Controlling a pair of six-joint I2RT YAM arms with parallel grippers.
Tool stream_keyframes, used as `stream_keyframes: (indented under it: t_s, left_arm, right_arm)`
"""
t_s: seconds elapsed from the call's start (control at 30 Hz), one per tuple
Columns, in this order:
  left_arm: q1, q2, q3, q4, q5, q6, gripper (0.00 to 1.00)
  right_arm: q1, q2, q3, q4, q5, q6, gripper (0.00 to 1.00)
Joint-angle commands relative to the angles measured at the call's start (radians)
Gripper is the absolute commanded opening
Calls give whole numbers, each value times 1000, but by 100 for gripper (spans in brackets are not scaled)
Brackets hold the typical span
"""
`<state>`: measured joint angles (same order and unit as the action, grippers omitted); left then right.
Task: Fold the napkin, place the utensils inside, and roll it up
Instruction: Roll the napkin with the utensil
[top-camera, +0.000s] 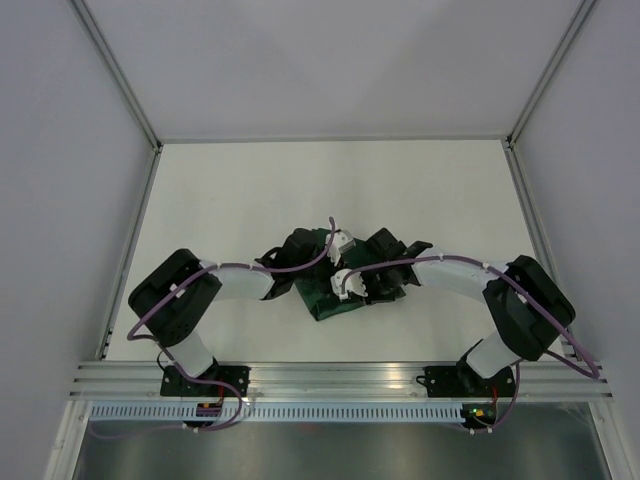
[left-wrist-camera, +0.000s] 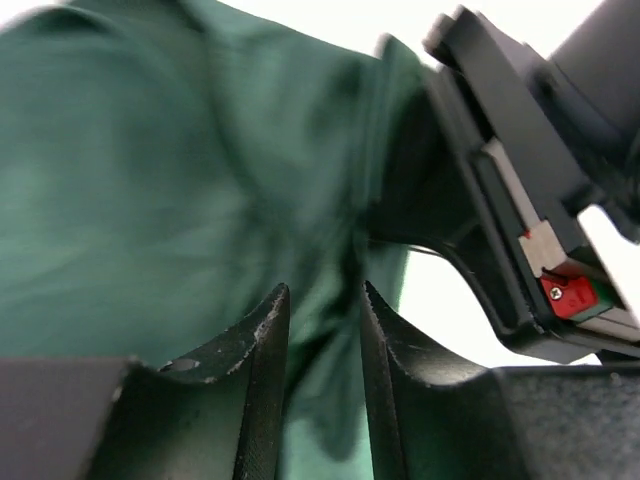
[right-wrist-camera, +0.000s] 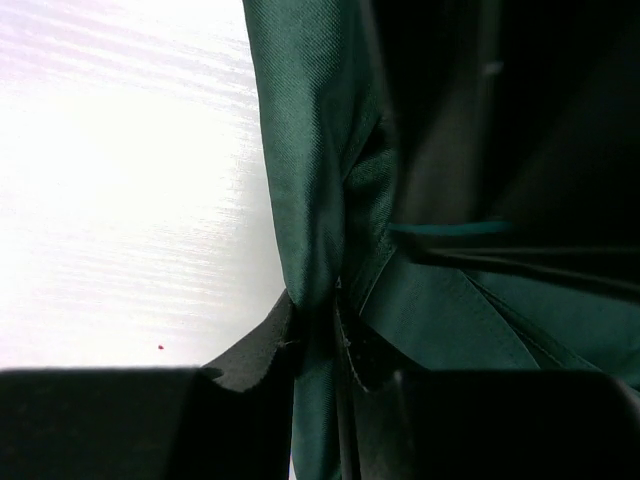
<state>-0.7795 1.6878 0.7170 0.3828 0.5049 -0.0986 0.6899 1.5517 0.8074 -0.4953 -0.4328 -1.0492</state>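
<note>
The dark green napkin (top-camera: 328, 300) lies bunched at the table's middle, between both grippers. My left gripper (top-camera: 303, 258) comes at it from the left. In the left wrist view its fingers (left-wrist-camera: 325, 292) stand partly open with the napkin (left-wrist-camera: 150, 180) beyond them. My right gripper (top-camera: 372, 280) comes from the right. In the right wrist view it (right-wrist-camera: 318, 300) is pinched on a narrow vertical fold of the napkin (right-wrist-camera: 310, 120). The right gripper's black body also shows in the left wrist view (left-wrist-camera: 520, 180). No fork is in view.
The white table (top-camera: 300, 190) is bounded by pale walls at the back and both sides. An aluminium rail (top-camera: 340, 375) runs along the near edge, where the arm bases stand. Purple cables loop over both arms.
</note>
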Motion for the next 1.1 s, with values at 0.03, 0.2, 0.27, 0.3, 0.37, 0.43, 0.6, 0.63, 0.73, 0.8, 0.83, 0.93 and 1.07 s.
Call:
stream_keyframes:
  t_s: [0.03, 0.2, 0.27, 0.3, 0.37, 0.43, 0.6, 0.63, 0.73, 0.8, 0.83, 0.93, 1.07]
  left_arm:
    - [25, -98, -27, 7, -254, -33, 40]
    - [81, -204, -57, -13, -451, -101, 43]
    - [94, -240, -62, -28, -543, -115, 44]
    - [104, -273, -65, -38, -564, -124, 45]
    - [109, -315, -70, -56, -635, -131, 46]
    - [115, -378, -76, -74, -696, -135, 47]
    - [114, -537, -138, -58, -743, -115, 47]
    - [115, -592, -152, -36, -743, -109, 47]
    - [109, -681, -200, -19, -718, -72, 46]
    - [95, -717, -227, -7, -710, -40, 46]
    - [86, -730, -234, -7, -701, -26, 46]
    - [16, -761, -254, 1, -735, 54, 46]
    - [-115, -735, -251, 11, -808, 199, 46]
  right_arm:
    - [0, 68, 47, -202, -15, 78, 5]
    - [2, 134, 101, -302, -64, 113, 5]
    - [0, 172, 128, -333, -78, 123, 5]
    - [0, 189, 136, -344, -81, 129, 5]
    - [2, 244, 176, -385, -96, 140, 5]
    - [0, 301, 219, -403, -107, 161, 5]
    - [-4, 424, 323, -456, -112, 212, 4]
    - [-6, 465, 361, -469, -118, 212, 4]
    - [-12, 543, 444, -519, -129, 209, 4]
    - [-13, 582, 490, -558, -129, 207, 4]
    - [-16, 617, 533, -571, -133, 206, 4]
    - [-23, 686, 613, -624, -138, 198, 4]
    - [-35, 754, 687, -681, -146, 180, 4]
